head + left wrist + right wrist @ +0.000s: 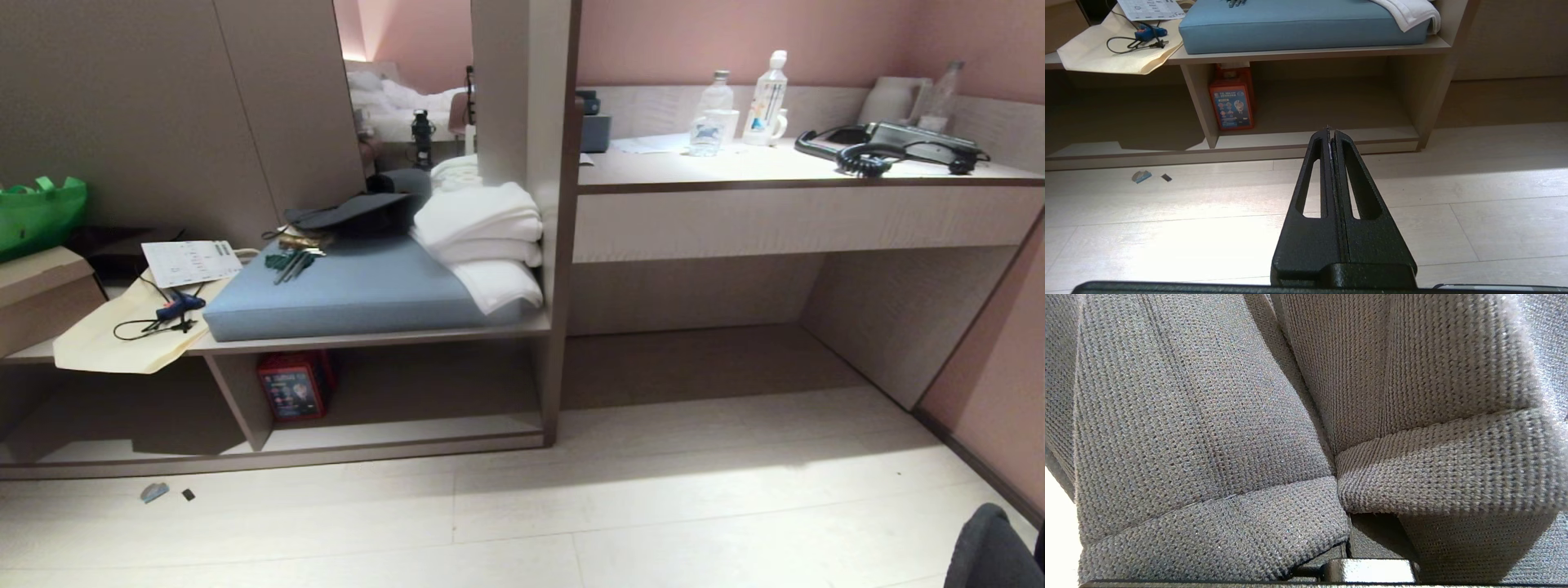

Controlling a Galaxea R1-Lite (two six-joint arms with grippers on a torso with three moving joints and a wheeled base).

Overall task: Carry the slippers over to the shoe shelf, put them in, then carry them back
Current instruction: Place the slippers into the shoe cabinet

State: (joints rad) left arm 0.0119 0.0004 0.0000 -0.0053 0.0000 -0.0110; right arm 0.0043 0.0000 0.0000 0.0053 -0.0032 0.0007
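The slippers (1208,428), two dark grey knit-cloth pieces pressed side by side, fill the right wrist view. My right gripper is shut on them; its fingers are hidden under the cloth and only its metal base (1370,571) shows. A dark grey edge of the slippers (992,547) pokes into the head view's lower right corner. The shoe shelf (408,445) is the low open cubby under the bench, with an upright divider (241,400). My left gripper (1331,131) hangs shut and empty over the pale floor, facing the shoe shelf (1331,141).
A red box (292,384) stands in the cubby beside the divider. Above it lie a blue cushion (351,294) and folded white towels (482,237). To the right, the desk counter (808,216) carries bottles and a telephone. Small scraps (153,492) lie on the floor.
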